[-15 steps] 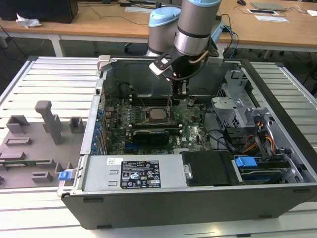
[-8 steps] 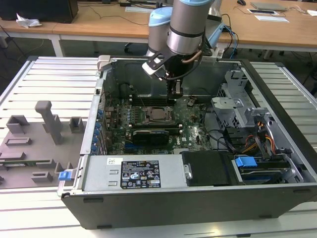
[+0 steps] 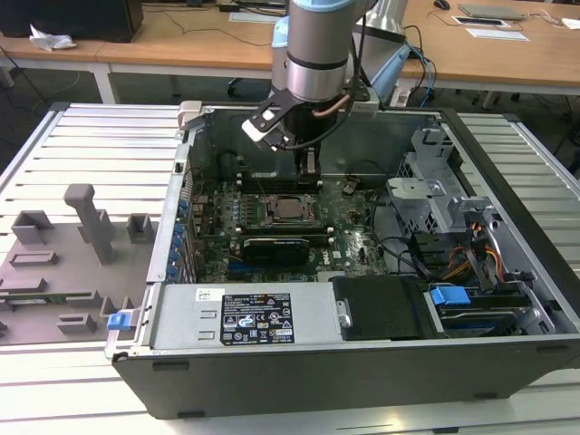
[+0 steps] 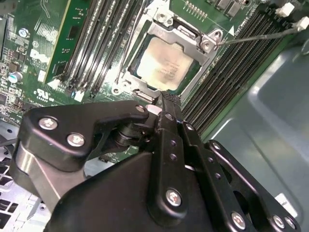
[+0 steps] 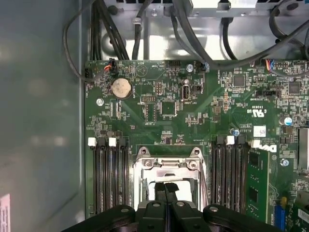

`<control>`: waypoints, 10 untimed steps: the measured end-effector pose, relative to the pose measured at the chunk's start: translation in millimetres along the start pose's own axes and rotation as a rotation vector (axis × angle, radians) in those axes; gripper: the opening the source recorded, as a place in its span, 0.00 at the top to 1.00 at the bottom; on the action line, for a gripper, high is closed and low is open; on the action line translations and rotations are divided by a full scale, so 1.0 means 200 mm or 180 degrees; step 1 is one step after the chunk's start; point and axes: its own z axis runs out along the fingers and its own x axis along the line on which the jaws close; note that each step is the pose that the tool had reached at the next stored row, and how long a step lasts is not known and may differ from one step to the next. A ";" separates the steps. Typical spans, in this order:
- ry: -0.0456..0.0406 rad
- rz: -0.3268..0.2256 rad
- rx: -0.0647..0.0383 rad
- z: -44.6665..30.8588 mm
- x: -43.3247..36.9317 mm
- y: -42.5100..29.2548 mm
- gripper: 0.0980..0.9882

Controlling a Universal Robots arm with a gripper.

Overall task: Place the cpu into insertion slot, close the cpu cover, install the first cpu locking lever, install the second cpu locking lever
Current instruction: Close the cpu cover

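The cpu [image 4: 161,65] lies flat in the insertion slot [image 4: 126,77] on the green motherboard, its pale metal face showing through the window of the cpu cover [image 4: 193,41], which lies down over it. My gripper [image 4: 166,98] is shut with nothing between its black fingers, and its tip is at the cover's edge; I cannot tell if it touches. In the first wrist view the shut gripper [image 5: 165,187] stands over the cpu cover [image 5: 166,164]. In the exterior view the gripper [image 3: 308,169] hangs just behind the cpu [image 3: 290,210]. A thin lever rod [image 4: 256,35] runs out from one socket corner.
Rows of memory slots [image 5: 108,179] flank the socket on both sides. A black expansion card [image 3: 281,245] lies in front of it, and cables [image 5: 193,38] and a drive cage [image 3: 435,190] crowd the case. A grey fixture plate [image 3: 63,263] lies at the exterior view's left.
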 end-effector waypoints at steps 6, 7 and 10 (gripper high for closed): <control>0.0001 -0.0001 -0.0045 0.038 -0.009 -0.082 0.99; 0.0001 -0.0001 -0.0045 0.044 -0.011 -0.087 0.99; 0.0000 -0.0002 -0.0045 0.054 -0.014 -0.098 0.99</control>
